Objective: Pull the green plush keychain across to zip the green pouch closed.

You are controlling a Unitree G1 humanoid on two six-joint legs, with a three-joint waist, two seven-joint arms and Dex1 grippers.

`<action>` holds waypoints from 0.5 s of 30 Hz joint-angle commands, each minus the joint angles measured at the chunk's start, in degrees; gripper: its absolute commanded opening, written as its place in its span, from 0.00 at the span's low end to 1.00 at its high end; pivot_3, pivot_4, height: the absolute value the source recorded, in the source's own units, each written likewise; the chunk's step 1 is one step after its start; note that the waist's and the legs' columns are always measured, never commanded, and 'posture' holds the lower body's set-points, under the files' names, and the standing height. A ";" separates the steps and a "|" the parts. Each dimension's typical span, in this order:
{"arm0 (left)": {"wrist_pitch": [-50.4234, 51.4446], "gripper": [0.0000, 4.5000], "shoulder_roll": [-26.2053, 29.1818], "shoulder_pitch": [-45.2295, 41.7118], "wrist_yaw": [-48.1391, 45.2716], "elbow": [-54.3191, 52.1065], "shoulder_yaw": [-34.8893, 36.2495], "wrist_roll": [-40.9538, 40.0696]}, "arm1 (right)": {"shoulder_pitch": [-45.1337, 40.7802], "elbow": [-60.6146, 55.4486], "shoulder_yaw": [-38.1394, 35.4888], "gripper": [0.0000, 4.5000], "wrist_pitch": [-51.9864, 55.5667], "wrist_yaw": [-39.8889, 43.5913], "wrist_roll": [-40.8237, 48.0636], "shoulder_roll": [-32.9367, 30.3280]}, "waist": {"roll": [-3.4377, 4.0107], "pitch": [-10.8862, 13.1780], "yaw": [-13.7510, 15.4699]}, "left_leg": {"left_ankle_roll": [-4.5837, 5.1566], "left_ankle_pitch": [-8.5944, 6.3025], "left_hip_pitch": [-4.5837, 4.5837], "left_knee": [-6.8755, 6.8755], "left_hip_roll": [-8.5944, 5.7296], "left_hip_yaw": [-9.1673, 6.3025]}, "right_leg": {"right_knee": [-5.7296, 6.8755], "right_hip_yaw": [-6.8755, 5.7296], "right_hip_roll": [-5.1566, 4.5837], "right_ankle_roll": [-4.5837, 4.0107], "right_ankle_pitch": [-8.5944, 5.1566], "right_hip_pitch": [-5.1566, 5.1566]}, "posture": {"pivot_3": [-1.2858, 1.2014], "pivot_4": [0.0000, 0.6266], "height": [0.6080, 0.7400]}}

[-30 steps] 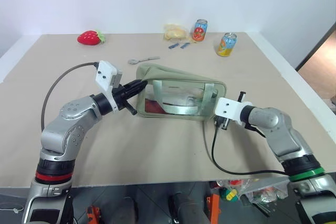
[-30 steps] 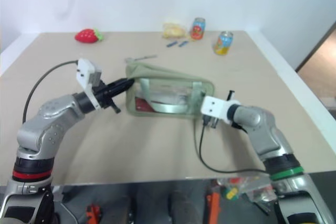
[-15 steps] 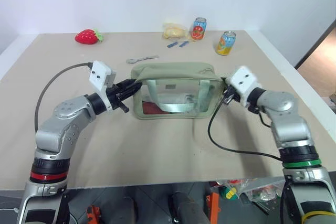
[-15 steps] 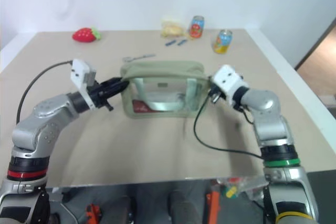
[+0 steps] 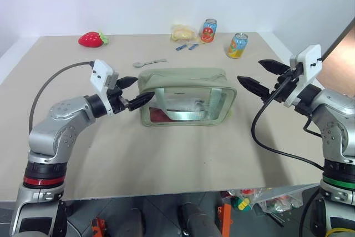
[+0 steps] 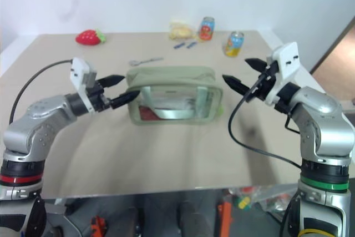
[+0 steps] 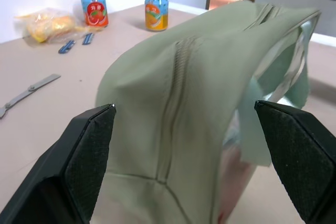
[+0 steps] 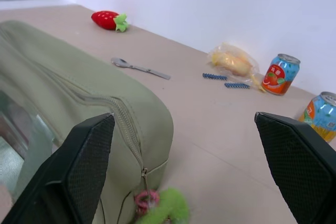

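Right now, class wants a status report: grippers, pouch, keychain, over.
Left gripper open, at one end of the green pouch. Right gripper open, clear of it. Zipper looks closed, green plush keychain hanging at the end. Nothing in the way.

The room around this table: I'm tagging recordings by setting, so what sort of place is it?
Probably a lab or test room: a bare beige table against plain white walls, with staged props such as a toy strawberry and two drink cans.
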 commanded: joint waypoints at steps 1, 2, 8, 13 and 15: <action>-0.62 0.99 0.90 -1.75 0.38 -0.60 4.24 -1.80 | -1.22 -4.59 -6.14 0.99 6.22 -1.60 9.44 0.03 | 0.00 0.00 0.01 | 0.00 0.00 -0.01 0.00 0.00 0.00 | 0.00 0.00 0.00 0.00 0.00 0.00 | 0.52 0.24 1.00; -0.34 0.99 0.92 -0.92 1.00 -1.14 5.90 -2.72 | -0.30 -5.75 -8.01 0.99 7.78 -2.45 11.78 0.24 | 0.00 0.00 -0.01 | 0.00 0.00 -0.03 -0.01 0.00 0.00 | 0.00 0.01 0.00 0.01 0.01 -0.01 | 0.52 0.24 1.00; -4.07 0.99 1.95 7.94 3.80 -6.06 8.89 0.79 | 10.50 -14.08 -11.75 0.99 8.78 -6.84 13.84 0.57 | 0.00 -0.01 0.03 | 0.13 -0.22 -0.01 -0.10 0.05 -0.03 | 0.00 -0.04 0.01 0.14 -0.13 0.00 | 0.52 0.24 1.00; -8.72 0.99 -0.91 16.19 8.60 -10.86 8.51 5.09 | 22.09 -19.97 -10.90 0.99 4.71 -9.70 11.15 3.13 | -0.01 -0.01 0.19 | 0.08 -0.26 -0.03 -0.09 0.05 0.00 | -0.01 -0.01 -0.02 0.15 -0.16 -0.02 | 0.52 0.24 1.00; -11.25 0.99 -1.51 19.77 11.22 -12.21 6.31 9.91 | 27.04 -21.59 -9.40 0.99 1.38 -9.99 8.64 4.62 | -0.02 -0.02 0.24 | 0.07 -0.26 -0.04 -0.06 0.04 0.01 | -0.02 0.01 -0.03 0.01 -0.24 -0.03 | 0.52 0.24 1.00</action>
